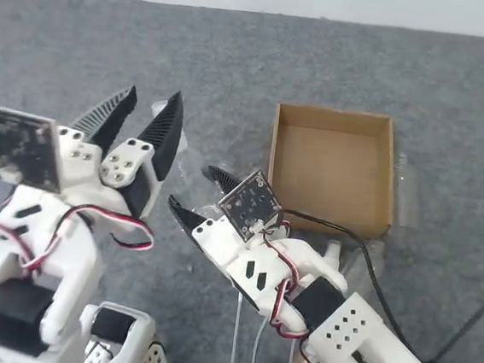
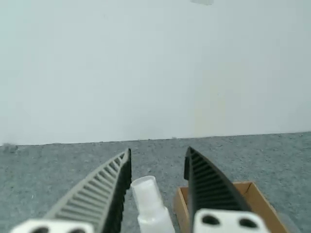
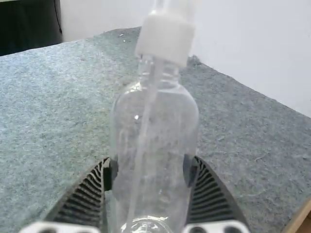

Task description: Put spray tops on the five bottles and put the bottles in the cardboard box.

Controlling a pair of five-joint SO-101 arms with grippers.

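Observation:
My right gripper [image 1: 190,185] is shut on a clear plastic bottle [image 3: 155,121], its fingers pressed against both sides. A white spray top [image 3: 165,34] sits on the bottle's neck, with its thin tube hanging down inside. My left gripper [image 1: 156,96] stands open, one finger on each side of that spray top [image 2: 146,191]; one finger lies close against it and the other stands off. The cardboard box [image 1: 338,114] lies just right of the grippers, with nothing inside, and its corner [image 2: 252,191] shows beyond the left fingers.
The table is covered in grey carpet-like fabric [image 1: 236,61]. Two thin clear tubes [image 1: 236,335] lie near the front edge beside the right arm. Something faint and clear [image 1: 405,184] lies against the box's right side. A pale wall stands behind the table.

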